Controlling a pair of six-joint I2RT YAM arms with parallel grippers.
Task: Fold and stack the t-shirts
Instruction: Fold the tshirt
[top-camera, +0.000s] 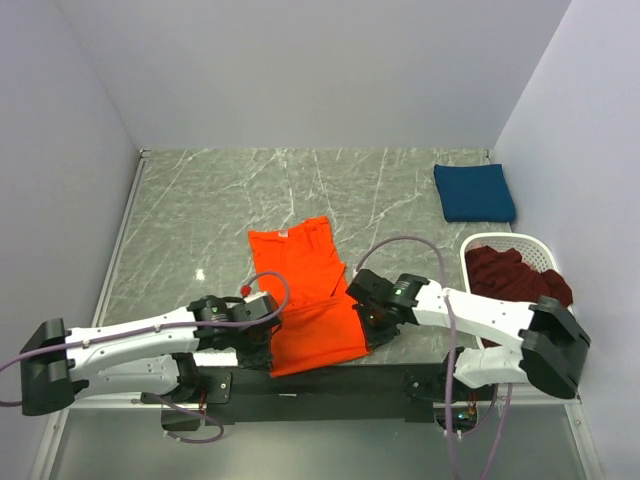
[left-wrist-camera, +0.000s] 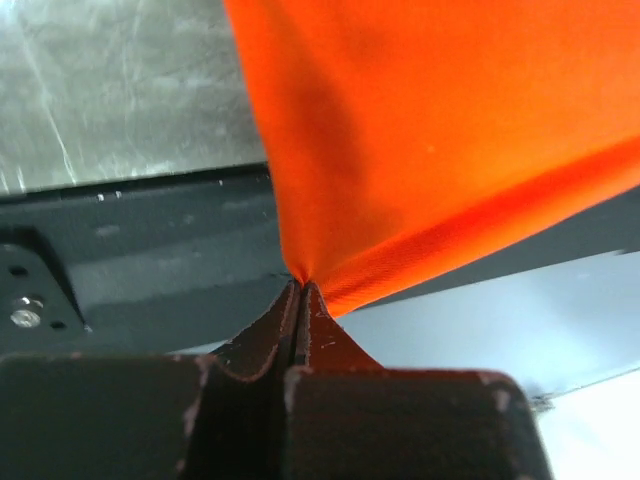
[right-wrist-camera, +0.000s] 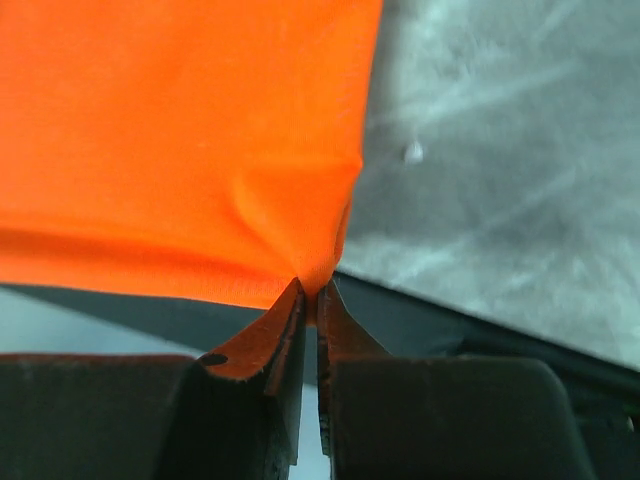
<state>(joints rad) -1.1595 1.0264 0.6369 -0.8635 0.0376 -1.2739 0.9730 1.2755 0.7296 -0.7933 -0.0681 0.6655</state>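
Your orange t-shirt (top-camera: 303, 290) lies near the middle of the marble table (top-camera: 200, 220), towards its near edge, collar end pointing away from the arm bases and the hem end nearest you. Your left gripper (top-camera: 270, 335) sits at the near left corner of that shirt, and in the left wrist view its jaws are pressed flat together with a pinch of orange cloth caught at their very tip, the fabric fanning upward and to the right from there. Your right gripper (top-camera: 372, 326) is at the near right corner; in the right wrist view its jaws stand almost together, only a thin slit between them, and the shirt's corner is nipped at the tip with a small pucker in the cloth just above. From overhead the near part of the shirt looks a shade different from the far part, with a crease running across between the two grippers, but you cannot tell from that view whether this near part is lifted off the table or draped over its front edge. A navy t-shirt (top-camera: 474, 192) lies folded flat at the far right of the table, well apart from the orange one. A maroon t-shirt (top-camera: 508, 270) is bunched inside the white basket (top-camera: 470, 258) at the right edge, just beside your right arm.
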